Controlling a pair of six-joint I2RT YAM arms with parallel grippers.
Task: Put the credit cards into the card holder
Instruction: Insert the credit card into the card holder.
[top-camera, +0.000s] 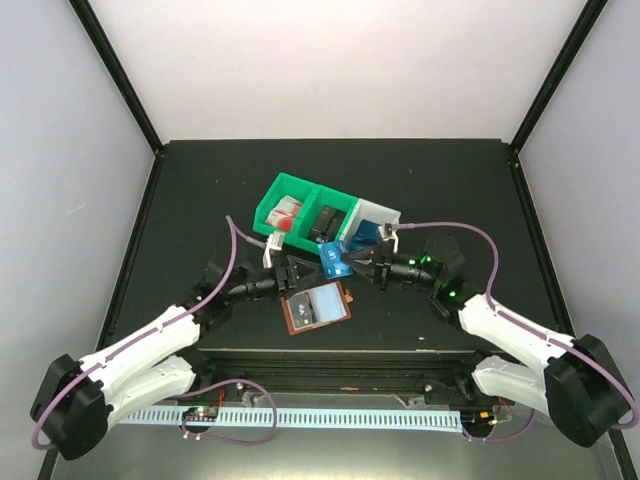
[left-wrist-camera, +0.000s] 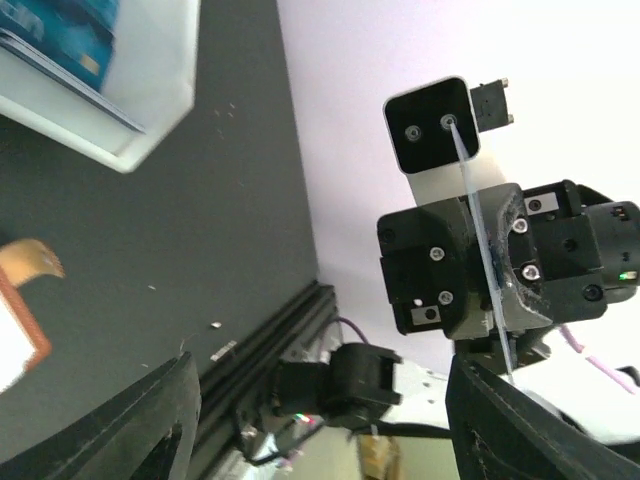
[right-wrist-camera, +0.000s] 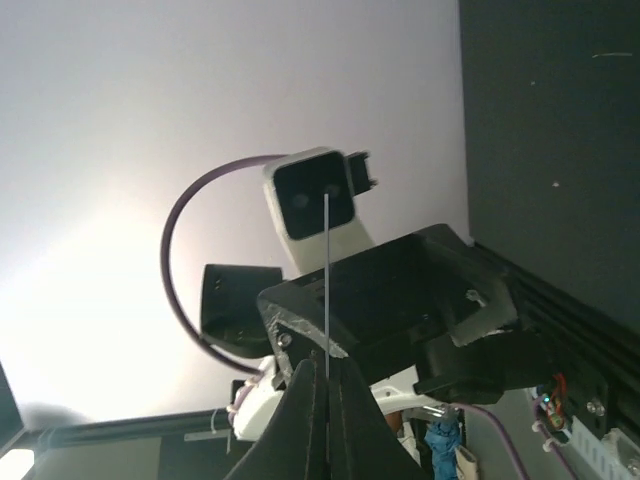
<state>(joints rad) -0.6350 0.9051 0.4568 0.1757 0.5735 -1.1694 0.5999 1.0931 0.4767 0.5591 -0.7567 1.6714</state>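
Right gripper (top-camera: 352, 264) pinches a blue credit card (top-camera: 333, 262) just beyond the card holder (top-camera: 318, 308); the wide-open left gripper (top-camera: 305, 272) likely must take it next.

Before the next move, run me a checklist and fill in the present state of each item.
1. Right gripper shut on the blue card: ok.
2. Left gripper open, facing the card: ok.
3. Card far enough in between the left jaws to be gripped: cannot tell; its lower end is close to one jaw.
4. Card holder lying open on the table: ok.
5. A free pocket in the holder: cannot tell.
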